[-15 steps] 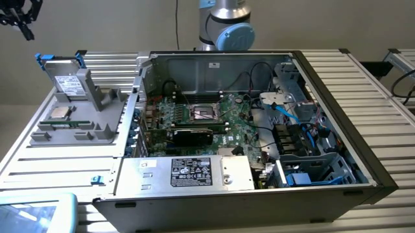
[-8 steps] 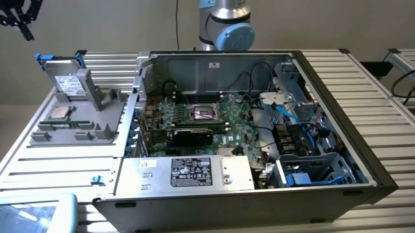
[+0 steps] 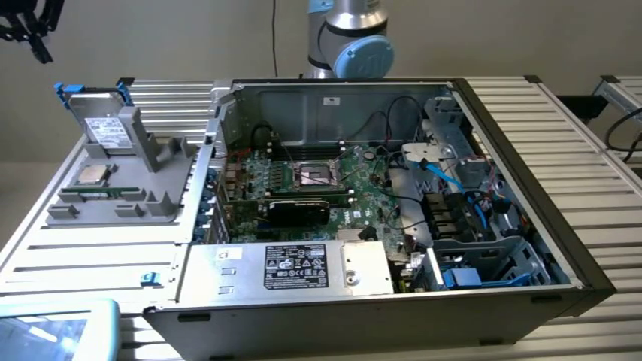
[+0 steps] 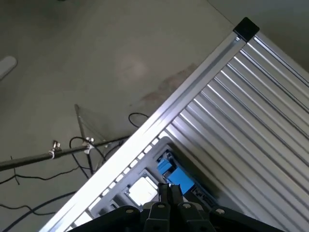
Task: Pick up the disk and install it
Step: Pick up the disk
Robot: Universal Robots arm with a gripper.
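Fingers: the two dark fingers [image 4: 164,195] are pressed together with nothing between them.
Gripper: the gripper [image 3: 38,47] hangs in the air at the upper corner on the exterior view's left, above the grey rack and well apart from everything on it. In the wrist view the gripper [image 4: 170,190] points down at the table edge.
Disk: the disk [image 3: 104,128] stands on its edge in the rack, white label facing the camera. The tabs of its blue frame [image 3: 65,93] stick up at both top corners. In the wrist view the blue frame [image 4: 177,178] shows just past the fingertips.
Rack: the grey plastic rack [image 3: 155,154] sits on the table just beside the computer case, on the exterior view's left.
Chip: a small square silver chip [image 3: 92,174] lies flat on the rack, in front of the disk.
Computer case: the open computer case [image 3: 522,195] lies in the middle of the table, with its circuit board [image 3: 346,192] and cables showing.
Grey box: a metal box [image 3: 225,269] with a black label sits in the near side of the case.
Arm: a silver and light blue arm [image 3: 361,56] stands behind the case.
Table: the table [image 3: 576,120] is ribbed aluminium.
Floor: the floor [image 4: 96,53] beside the table has black cables on it.
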